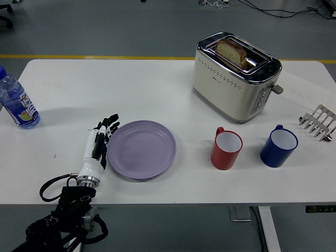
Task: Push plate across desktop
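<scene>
Mid-push: left hand [100, 143], fingers straight & together, gripping nothing, flat vs plate [141, 149] left rim, plate left of red mug [227, 149]; next needs steady rightward shove, stopping short of mug.
</scene>
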Robot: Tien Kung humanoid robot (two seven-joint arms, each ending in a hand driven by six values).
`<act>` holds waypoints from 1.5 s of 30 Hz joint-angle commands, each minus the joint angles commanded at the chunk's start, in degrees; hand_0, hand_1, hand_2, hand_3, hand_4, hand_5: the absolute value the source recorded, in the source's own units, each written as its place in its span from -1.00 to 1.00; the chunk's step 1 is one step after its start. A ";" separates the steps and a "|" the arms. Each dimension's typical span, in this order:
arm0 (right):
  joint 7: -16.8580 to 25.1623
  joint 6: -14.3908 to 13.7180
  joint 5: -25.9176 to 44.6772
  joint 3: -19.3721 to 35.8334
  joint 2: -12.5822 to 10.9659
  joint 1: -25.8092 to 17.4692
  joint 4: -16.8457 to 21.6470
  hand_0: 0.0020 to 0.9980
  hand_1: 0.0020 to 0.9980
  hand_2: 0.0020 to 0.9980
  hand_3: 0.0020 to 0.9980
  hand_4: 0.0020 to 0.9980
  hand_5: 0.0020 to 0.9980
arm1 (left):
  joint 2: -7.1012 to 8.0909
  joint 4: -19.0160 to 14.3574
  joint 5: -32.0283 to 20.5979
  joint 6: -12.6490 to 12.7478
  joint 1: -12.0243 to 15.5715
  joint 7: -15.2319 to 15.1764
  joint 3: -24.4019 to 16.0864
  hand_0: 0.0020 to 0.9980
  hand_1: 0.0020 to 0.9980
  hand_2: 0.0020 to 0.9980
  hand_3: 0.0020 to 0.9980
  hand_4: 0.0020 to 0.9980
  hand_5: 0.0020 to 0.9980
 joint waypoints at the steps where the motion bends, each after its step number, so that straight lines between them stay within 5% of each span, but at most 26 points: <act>1: 0.02 0.00 0.00 -0.02 -0.02 -0.01 0.00 0.03 -0.04 0.16 0.08 -0.70 -0.44 | 0.03 -0.09 -0.50 0.00 -0.20 0.00 0.90 0.66 0.68 0.72 0.52 -0.06 0.94; 26: 0.09 -0.02 0.30 -0.34 -0.11 -0.19 0.00 0.03 -0.04 0.16 0.08 -0.69 -0.44 | 0.89 -3.02 -3.27 -0.16 -3.89 0.00 12.30 0.65 0.67 0.72 0.51 -0.11 0.84; 45: 0.08 -0.05 0.28 -0.13 -0.05 -0.45 0.00 0.03 -0.04 0.16 0.08 -0.69 -0.43 | 0.88 -3.54 -3.48 -0.20 -4.28 0.00 13.64 0.63 0.66 0.71 0.51 -0.12 0.81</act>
